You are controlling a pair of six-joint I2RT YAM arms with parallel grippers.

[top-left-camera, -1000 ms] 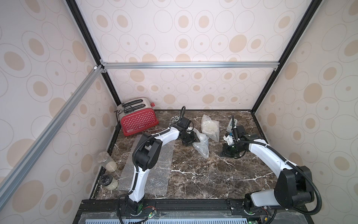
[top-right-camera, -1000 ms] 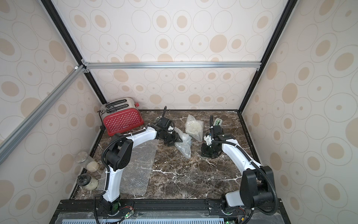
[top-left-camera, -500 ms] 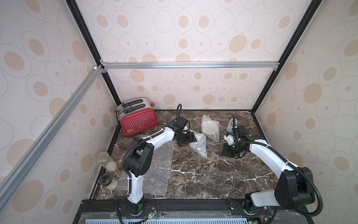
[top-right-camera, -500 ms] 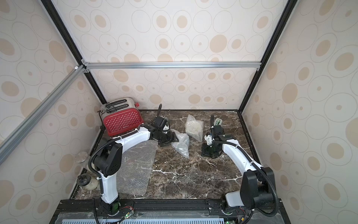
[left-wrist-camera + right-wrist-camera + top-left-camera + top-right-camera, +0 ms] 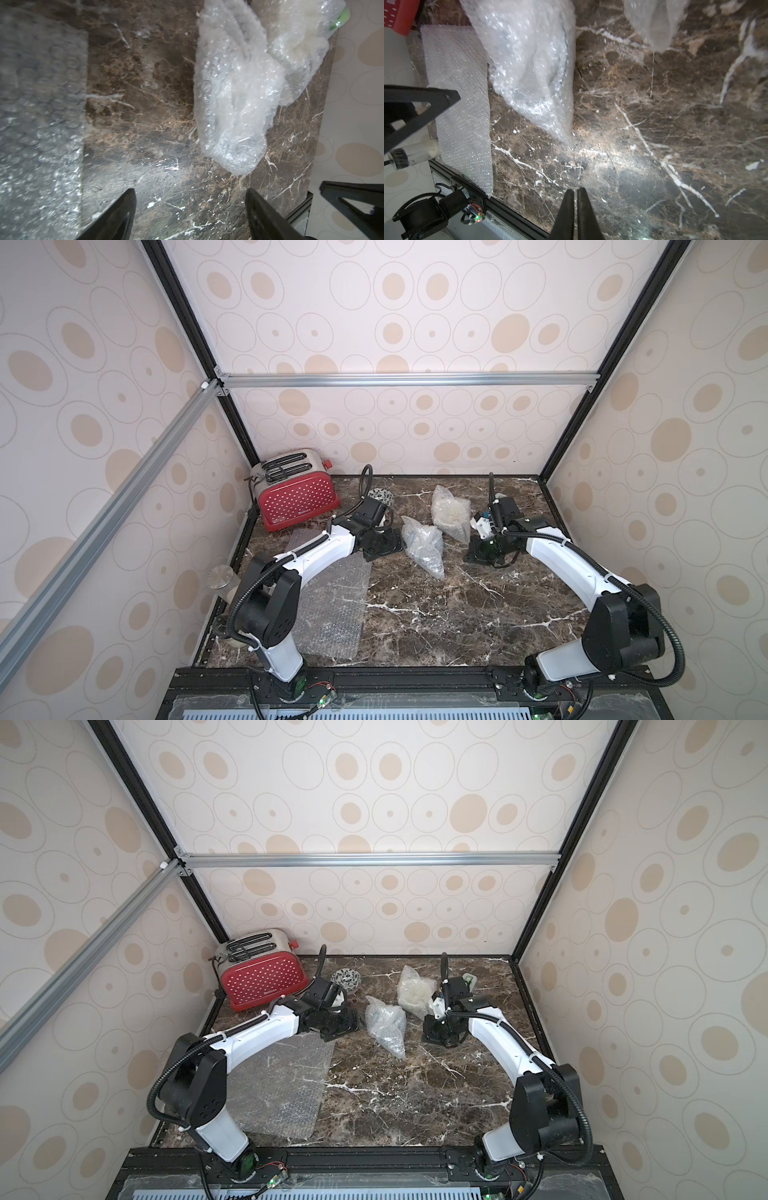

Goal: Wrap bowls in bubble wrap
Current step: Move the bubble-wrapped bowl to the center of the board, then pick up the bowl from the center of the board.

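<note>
Bubble wrap lay in three places on the marble table (image 5: 457,614). A flat sheet (image 5: 332,605) was spread in front of the red toaster (image 5: 297,497), reaching from near the toaster's base toward the table's front edge, with the left arm crossing above its rear part. Two crumpled bundles lay farther out from the toaster, toward the table's middle. The near bundle (image 5: 422,545) tapered to a point toward the front, and the far bundle (image 5: 451,512) lay just behind it, so close that touching or not could not be told. Through the near bundle (image 5: 533,68) a dark curved rim showed in the right wrist view. The far bundle (image 5: 299,47) held something pale, too blurred to name.

One bowl (image 5: 348,978), white with a dark pattern, stood bare and upright just beside the toaster, on its side away from the side wall, partly behind the left wrist.

The left gripper (image 5: 190,214) hung over bare marble between the sheet (image 5: 39,124) and the near bundle (image 5: 232,99), its jaws wide apart with nothing between them. The right gripper (image 5: 576,212) sat beyond both bundles from the toaster, its jaws pressed together over bare table, holding nothing. A lidded jar (image 5: 222,576) stood by the side wall in front of the toaster, just off the sheet's edge.
</note>
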